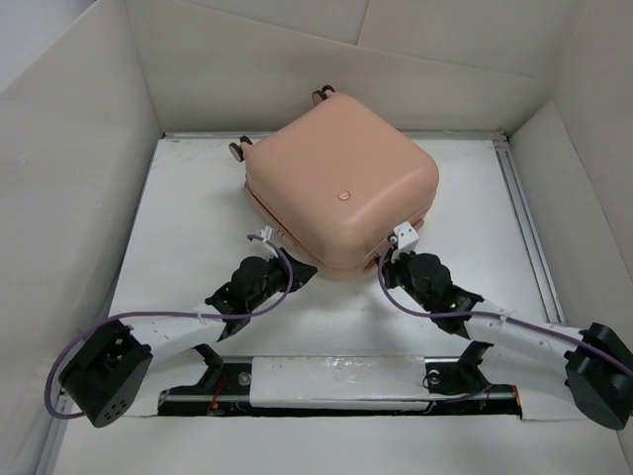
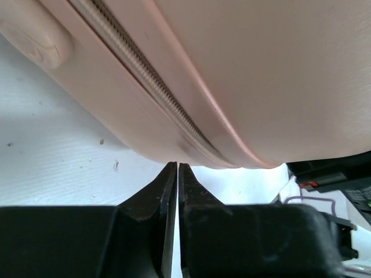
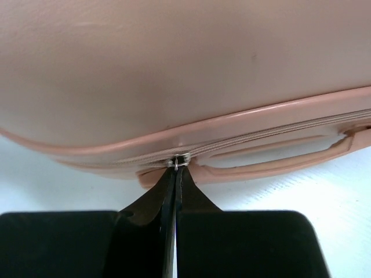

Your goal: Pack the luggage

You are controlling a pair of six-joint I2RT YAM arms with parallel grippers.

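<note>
Top external view shows one suitcase (image 1: 341,183) lying flat and shut on the table (image 1: 188,228), towards the far side, its near corner between the two claws. The left claw (image 1: 265,240) is closed with its fingers pressed together on nothing, its tips just below the suitcase's rounded edge, close under the zipper (image 2: 145,78). The right claw (image 1: 404,236) is also closed, and the right wrist view puts a small metal zipper pull (image 3: 181,163) right at its tips, so it appears to be pinching that pull.

The step in hand looks like zipping the suitcase closed, which would be late in the packing. The next move calls for drawing the pull steadily along the zipper line, with the left claw bracing the shell so it does not slide.

Counted: one suitcase, one round button (image 1: 343,196) on its lid, two wheels (image 1: 237,148) in sight at the far side, one carry handle (image 3: 278,162), two claws.
</note>
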